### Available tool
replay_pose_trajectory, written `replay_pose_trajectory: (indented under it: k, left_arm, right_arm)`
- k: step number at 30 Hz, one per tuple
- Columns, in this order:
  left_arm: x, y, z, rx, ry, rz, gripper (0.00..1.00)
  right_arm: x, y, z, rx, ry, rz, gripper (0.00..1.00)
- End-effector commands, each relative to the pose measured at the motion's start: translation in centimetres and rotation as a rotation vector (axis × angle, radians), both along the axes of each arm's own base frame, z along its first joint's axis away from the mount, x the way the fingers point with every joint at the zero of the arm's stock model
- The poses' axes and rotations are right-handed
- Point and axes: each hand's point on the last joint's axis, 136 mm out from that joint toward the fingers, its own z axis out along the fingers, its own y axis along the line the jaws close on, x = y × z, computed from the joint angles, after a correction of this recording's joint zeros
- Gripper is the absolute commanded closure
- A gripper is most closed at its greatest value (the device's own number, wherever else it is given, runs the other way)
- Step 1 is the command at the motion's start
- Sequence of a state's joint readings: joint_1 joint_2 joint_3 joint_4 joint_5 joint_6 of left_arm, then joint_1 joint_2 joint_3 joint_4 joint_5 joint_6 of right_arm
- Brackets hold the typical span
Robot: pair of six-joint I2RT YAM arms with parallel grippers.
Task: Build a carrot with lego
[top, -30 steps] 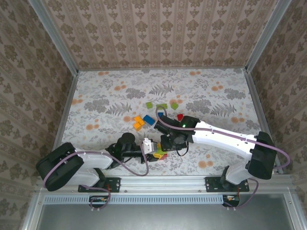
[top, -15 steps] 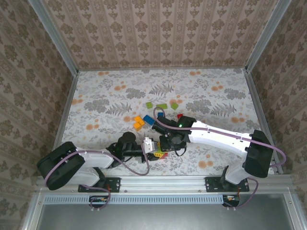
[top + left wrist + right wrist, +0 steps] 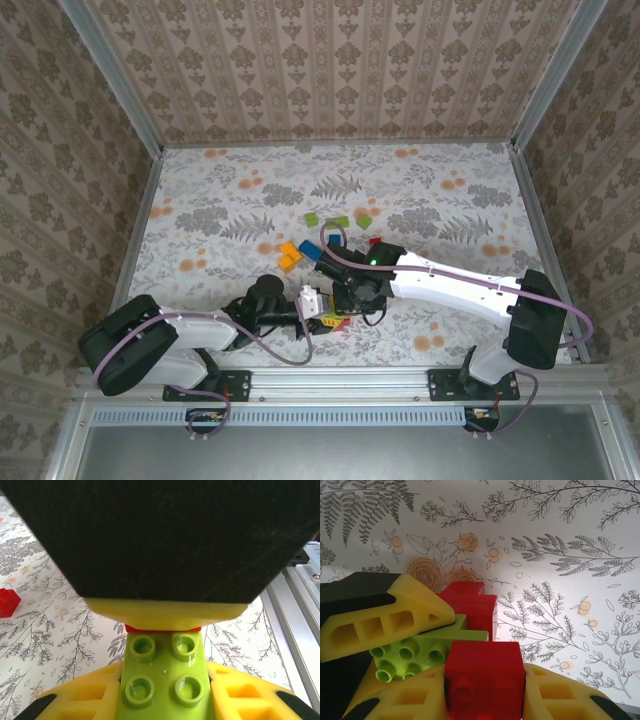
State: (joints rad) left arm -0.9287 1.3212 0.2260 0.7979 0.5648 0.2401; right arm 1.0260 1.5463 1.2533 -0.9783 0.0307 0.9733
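Observation:
My left gripper is shut on a light green lego brick, studs facing its camera. My right gripper is shut on a red lego brick. The two grippers meet tip to tip low over the table near its front edge. The red brick sits against the green brick's edge. A second red brick lies just beyond the green one, touching it. My right gripper's dark body looms close over the green brick. The carrot is out of view.
Loose lego lies on the flowered table behind the grippers: three green bricks, orange ones, two blue ones and a red one. A metal rail runs along the front edge. Patterned walls enclose three sides.
My right arm has edged slightly left, closing in on the left gripper. Both grippers keep their bricks and the loose bricks have not moved.

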Motion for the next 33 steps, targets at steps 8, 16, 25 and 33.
replay_pose_trajectory:
  k: [8, 16, 25, 33]
  left_arm:
    - [0.1, 0.3, -2.2, 0.087, 0.001, 0.008, 0.79]
    - [0.0, 0.3, -2.2, 0.089, 0.002, 0.007, 0.79]
    - [0.2, 0.2, -2.3, 0.094, 0.004, 0.012, 0.79]
    - [0.2, 0.2, -2.4, 0.100, 0.009, 0.013, 0.79]
  right_arm:
    - [0.2, -0.6, -1.3, -0.130, 0.043, -0.005, 0.75]
    - [-0.4, -0.4, -2.8, -0.106, 0.070, -0.021, 0.75]
    - [-0.4, 0.2, -2.7, -0.052, 0.062, -0.021, 0.64]
    - [-0.1, 0.4, -1.8, -0.031, 0.036, -0.009, 0.49]
